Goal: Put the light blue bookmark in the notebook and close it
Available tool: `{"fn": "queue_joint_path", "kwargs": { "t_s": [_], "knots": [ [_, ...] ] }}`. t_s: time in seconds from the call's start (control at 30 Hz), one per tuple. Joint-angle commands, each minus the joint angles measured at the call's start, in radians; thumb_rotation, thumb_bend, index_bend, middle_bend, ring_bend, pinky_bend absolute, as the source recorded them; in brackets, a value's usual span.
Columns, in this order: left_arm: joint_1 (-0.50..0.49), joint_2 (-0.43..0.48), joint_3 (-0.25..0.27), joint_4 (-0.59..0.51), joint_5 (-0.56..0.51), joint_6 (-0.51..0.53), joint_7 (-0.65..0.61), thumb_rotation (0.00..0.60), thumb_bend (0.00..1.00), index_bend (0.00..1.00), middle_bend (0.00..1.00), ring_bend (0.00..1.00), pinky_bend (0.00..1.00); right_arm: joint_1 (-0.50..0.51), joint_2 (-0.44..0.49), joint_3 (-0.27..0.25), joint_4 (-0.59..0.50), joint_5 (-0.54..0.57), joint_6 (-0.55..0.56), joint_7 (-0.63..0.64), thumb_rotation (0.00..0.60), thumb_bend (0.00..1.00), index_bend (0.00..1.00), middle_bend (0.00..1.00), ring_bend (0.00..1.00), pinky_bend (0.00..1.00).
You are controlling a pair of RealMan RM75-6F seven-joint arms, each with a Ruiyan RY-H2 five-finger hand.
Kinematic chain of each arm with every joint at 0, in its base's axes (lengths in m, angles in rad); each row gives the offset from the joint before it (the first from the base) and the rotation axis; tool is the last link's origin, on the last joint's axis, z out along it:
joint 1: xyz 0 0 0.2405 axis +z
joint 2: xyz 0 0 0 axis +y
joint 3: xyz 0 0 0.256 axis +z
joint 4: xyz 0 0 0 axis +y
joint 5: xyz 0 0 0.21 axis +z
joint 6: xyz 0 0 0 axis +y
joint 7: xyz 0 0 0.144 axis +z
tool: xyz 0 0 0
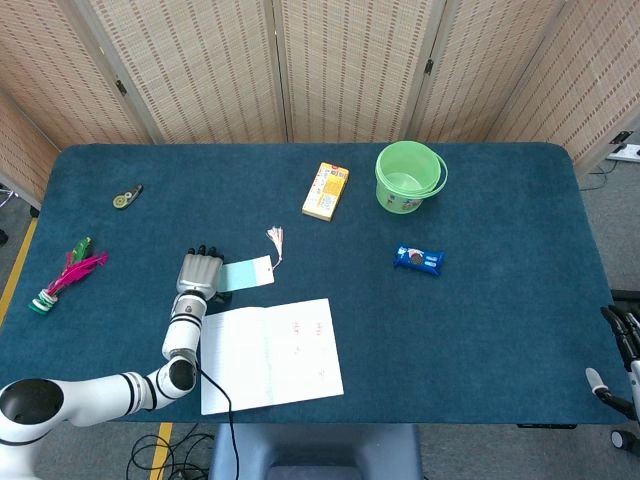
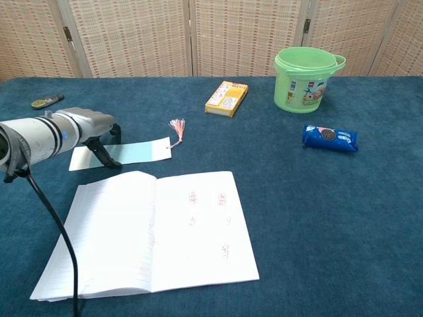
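Blue counter (image 1: 500,320), notebook (image 1: 270,354) open, bookmark outside it.
My left robot hand (image 1: 198,273) rests fingers-down on the left end of the light blue bookmark (image 2: 135,151), which lies flat just beyond the notebook's far edge, pink tassel (image 2: 176,127) trailing right; I see no pinch on the card, only fingertips (image 2: 112,162) touching it. My right robot hand (image 1: 622,360) sits at the counter's right edge, and I cannot tell how its fingers lie. Also logged: green bucket (image 2: 307,78), yellow box (image 2: 227,98), blue snack packet (image 2: 330,137), pink shuttlecock (image 1: 66,276).
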Motion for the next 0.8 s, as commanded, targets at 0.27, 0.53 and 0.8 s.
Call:
{"fn": "queue_joint_path", "kwargs": {
  "t_s": [0.27, 0.53, 0.8],
  "knots": [
    [0.006, -0.002, 0.008, 0.003, 0.008, -0.003, -0.006, 0.412, 0.28, 0.27, 0.15, 0.11, 0.19, -0.001, 0.000, 0.000, 0.000, 0.000, 0.000, -0.001, 0.600, 0.26, 0.06, 0.11, 0.05, 0.07],
    [0.009, -0.006, 0.014, 0.009, 0.026, -0.002, -0.014, 0.410, 0.28, 0.26, 0.15, 0.11, 0.19, -0.002, 0.000, 0.000, -0.002, -0.001, 0.000, -0.003, 0.600, 0.26, 0.06, 0.11, 0.05, 0.07],
    [0.016, -0.019, 0.015, 0.026, 0.057, 0.004, -0.031, 0.493, 0.28, 0.32, 0.15, 0.11, 0.19, -0.004, 0.002, 0.000, -0.005, -0.001, 0.004, -0.005, 0.600, 0.26, 0.07, 0.11, 0.05, 0.07]
  ]
}}
